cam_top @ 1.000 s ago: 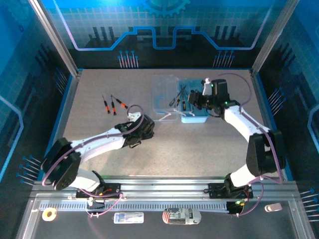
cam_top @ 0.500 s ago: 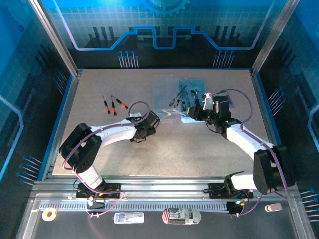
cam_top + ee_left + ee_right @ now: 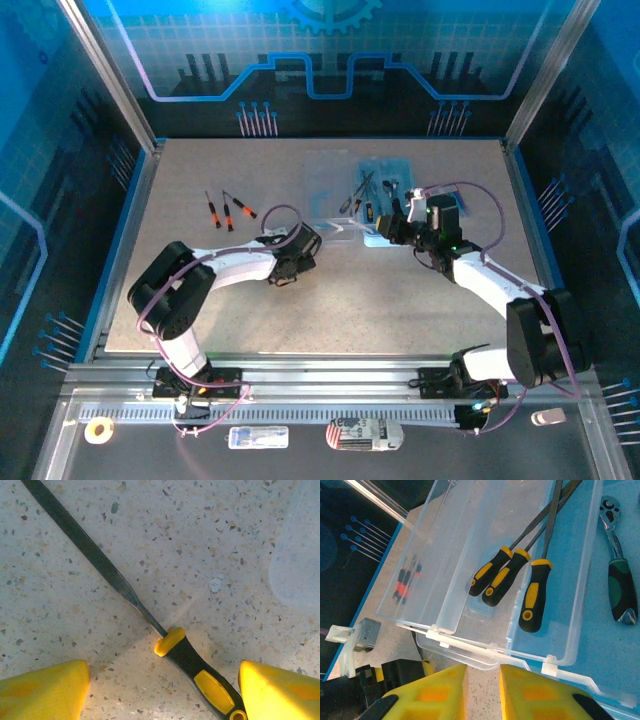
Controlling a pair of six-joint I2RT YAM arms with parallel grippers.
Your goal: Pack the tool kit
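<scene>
The needle file [image 3: 125, 590] lies flat on the speckled table [image 3: 225, 540]; its long axis runs from the dark blade at 10 o'clock to the yellow-black handle at 5 o'clock. The left gripper [image 3: 160, 690] hangs spread wide over the handle, touching nothing; the right gripper [image 3: 482, 690] holds nothing, pads nearly together, at 6 o'clock of the open clear tool case [image 3: 470, 645] holding three more files [image 3: 512, 580].

Speckled beige stone-look desk [image 3: 400, 310], flecked dark grey and tan. Lying on it, a slim dark-grey steel file with black-and-yellow rubber handle [image 3: 150, 617]. Yellow foam fingertip pads [image 3: 42, 690] on the left gripper [image 3: 160, 692]; the same yellow on the right gripper [image 3: 482, 690]. Clear plastic tool case with pale blue base [image 3: 555, 645] holds three black-and-yellow-handled files [image 3: 512, 577] and a silver ratchet with green-and-black grip [image 3: 620, 587]. Three small red-and-black screwdrivers [image 3: 225, 211]. White arms, purple cables. Blue grid-patterned backdrop [image 3: 320, 40].
</scene>
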